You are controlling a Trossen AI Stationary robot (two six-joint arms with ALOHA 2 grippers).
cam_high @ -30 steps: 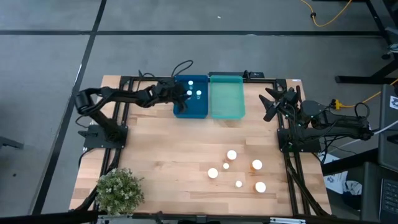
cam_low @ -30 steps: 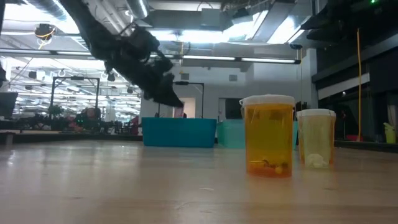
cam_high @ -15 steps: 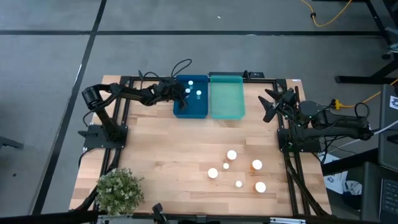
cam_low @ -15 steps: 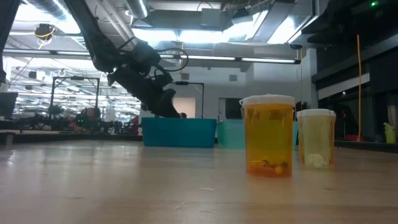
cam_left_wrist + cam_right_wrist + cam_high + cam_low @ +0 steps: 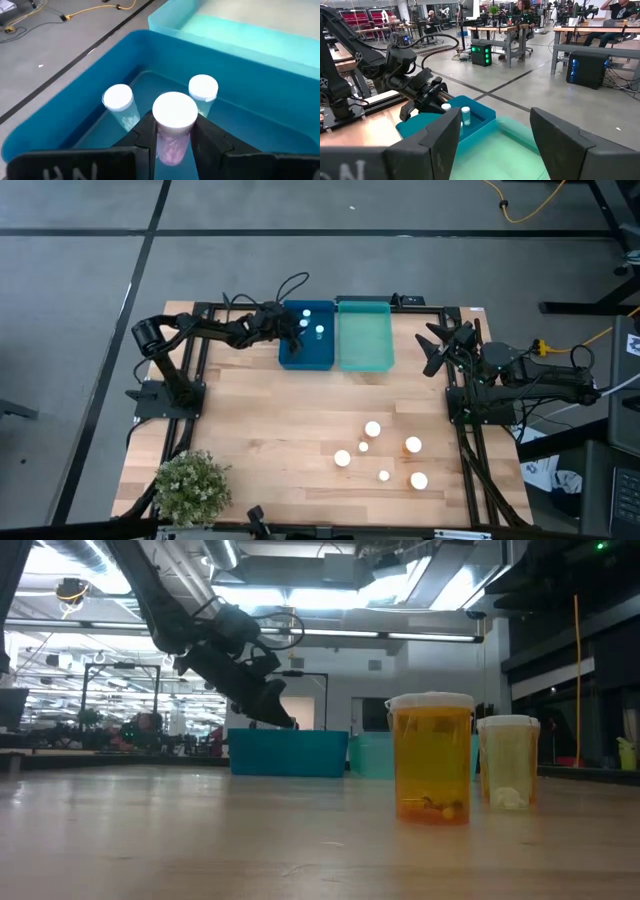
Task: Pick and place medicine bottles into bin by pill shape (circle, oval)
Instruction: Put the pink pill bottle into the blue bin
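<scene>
Left gripper pinches a small bottle over the blue bin; released crooked, it could topple the two bottles standing inside.

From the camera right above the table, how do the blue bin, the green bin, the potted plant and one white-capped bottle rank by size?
1. The teal-green plastic bin, the dark blue plastic bin and the leafy green potted plant look about alike; I would not rank them.
2. The white-capped bottle, far the smallest.
</scene>
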